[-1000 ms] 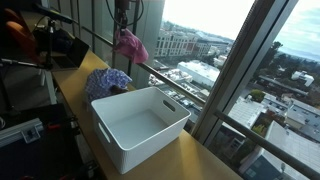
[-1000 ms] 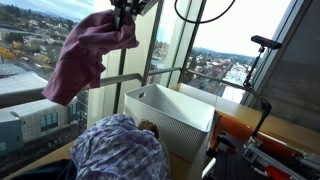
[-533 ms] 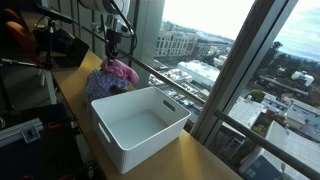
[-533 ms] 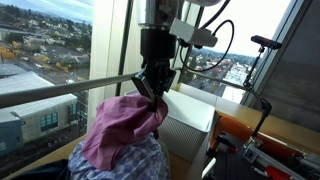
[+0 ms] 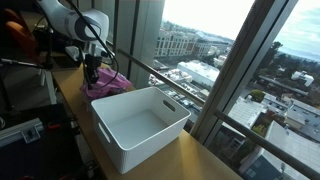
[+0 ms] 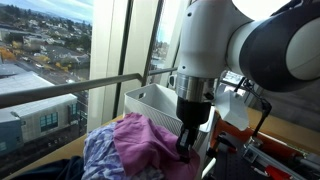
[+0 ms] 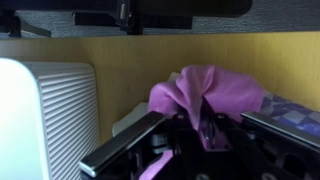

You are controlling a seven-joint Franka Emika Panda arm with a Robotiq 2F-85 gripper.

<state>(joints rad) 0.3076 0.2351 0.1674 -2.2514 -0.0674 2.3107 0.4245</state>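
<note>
My gripper (image 5: 91, 76) is low over a heap of clothes on the wooden sill, beside the white basket (image 5: 140, 128). A pink cloth (image 6: 148, 148) lies on top of a blue plaid garment (image 6: 95, 160). In the wrist view the gripper (image 7: 203, 120) has its fingers (image 7: 125, 148) nearly closed, with the pink cloth (image 7: 205, 88) bunched between them and resting on the heap. The plaid garment (image 7: 296, 108) shows at the right, and the basket (image 7: 40, 110) at the left. The basket (image 6: 152, 104) is empty.
The sill runs along tall windows with a metal rail (image 6: 60, 90). Camera stands and dark equipment (image 5: 30, 45) crowd the far end of the sill. A tripod and orange gear (image 6: 250, 120) stand behind the basket.
The arm has come down from high above the heap, carrying the pink cloth. The cloth now lies on the plaid garment and the fingers have begun to open.
</note>
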